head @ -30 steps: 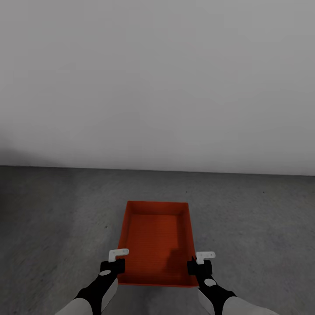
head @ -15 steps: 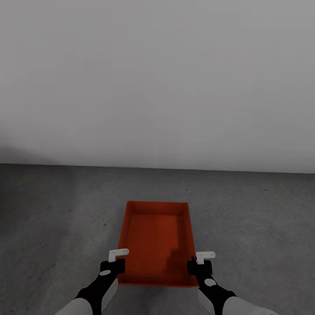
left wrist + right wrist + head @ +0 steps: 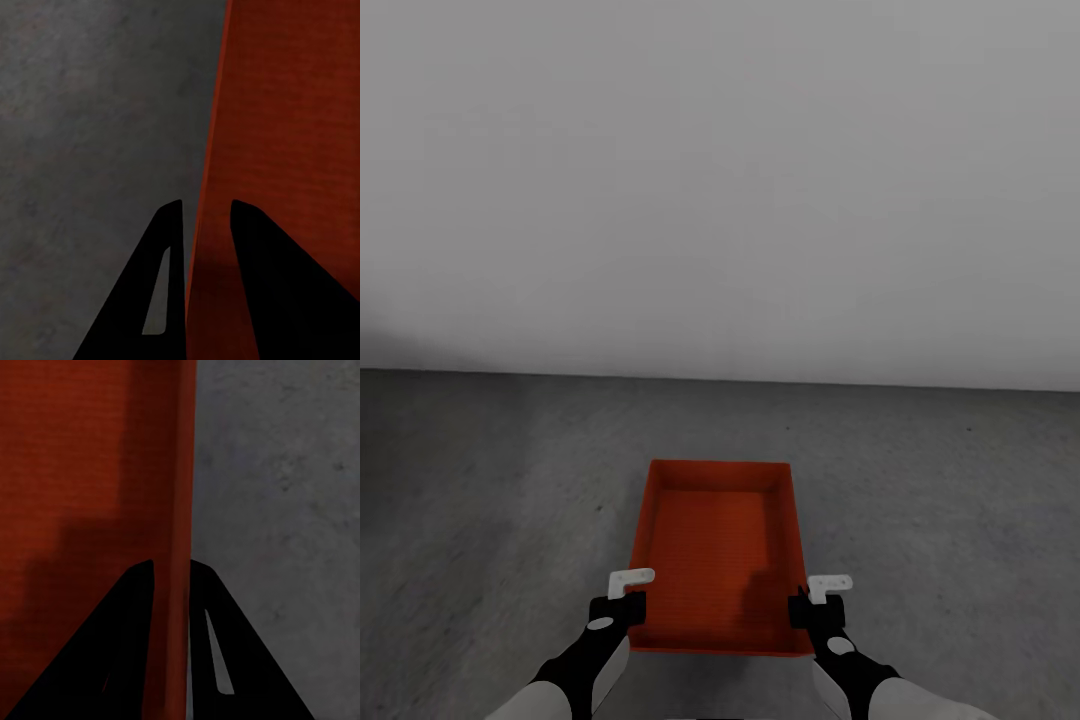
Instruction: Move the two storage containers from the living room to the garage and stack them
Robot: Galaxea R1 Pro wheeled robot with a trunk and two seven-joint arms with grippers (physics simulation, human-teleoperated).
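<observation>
Wall-floor line sits slightly higher than a second ago; camera shift, container (image 3: 718, 555) unchanged. Left gripper (image 3: 622, 600) and right gripper (image 3: 812, 604) each clamp a side wall, carrying it over the dark garage floor (image 3: 480, 480).

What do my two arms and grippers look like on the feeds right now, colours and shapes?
In the head view both forearms are pale grey-white shells running into glossy black wrist sections, each with a small light oval patch. The left gripper and right gripper each carry a small white L-shaped bracket. In the wrist views the fingers are flat black tapering wedges, one per gripper with a narrow slot. No cables visible.
</observation>
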